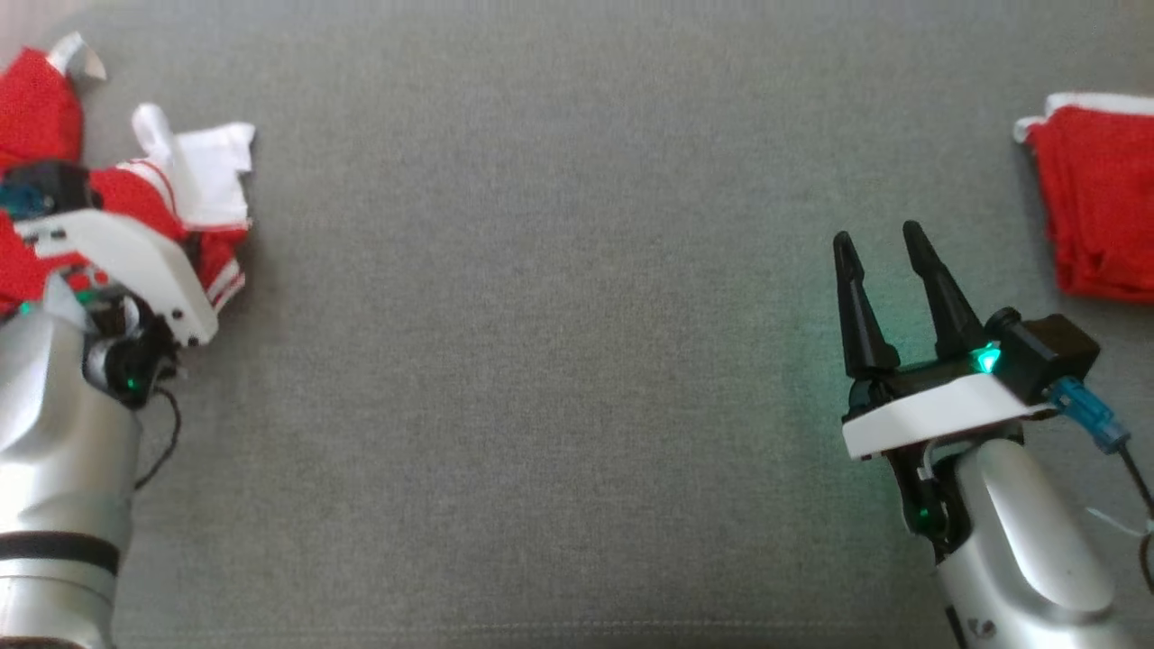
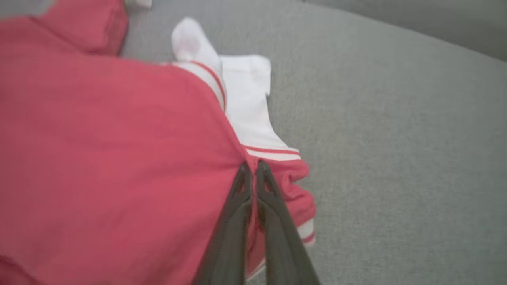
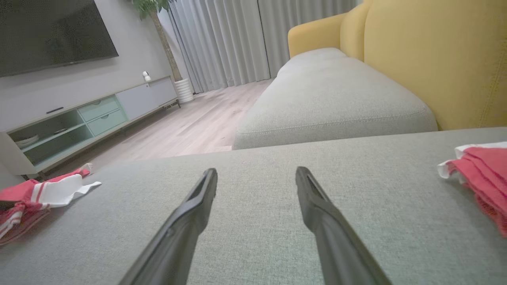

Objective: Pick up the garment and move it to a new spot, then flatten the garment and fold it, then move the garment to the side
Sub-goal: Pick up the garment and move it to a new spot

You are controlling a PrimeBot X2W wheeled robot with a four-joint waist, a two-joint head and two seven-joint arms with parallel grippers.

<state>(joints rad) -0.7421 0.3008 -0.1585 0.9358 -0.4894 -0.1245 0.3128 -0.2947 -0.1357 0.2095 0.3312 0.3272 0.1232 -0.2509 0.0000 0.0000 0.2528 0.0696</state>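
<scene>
Our left pincer (image 2: 251, 166) has its two dark fingers pressed together on a fold of the red-and-white garment (image 2: 119, 158), pinching it where the red cloth meets a striped white band. The garment lies crumpled ahead of those tips and to their left (its white part reaches farthest beyond them), while to their right the grey cushion (image 2: 396, 158) runs bare up to its far edge. Our right pincer (image 1: 879, 236) stands spread, nothing between its fingers, over the same cushion. Between the two pincers we have a wide open stretch of grey fabric. Off the right pincer's right side a folded red piece (image 1: 1100, 207) with a white edge lies apart from the fingers. Ahead of that pincer the cushion's edge gives way to a wooden floor (image 3: 190, 126).
</scene>
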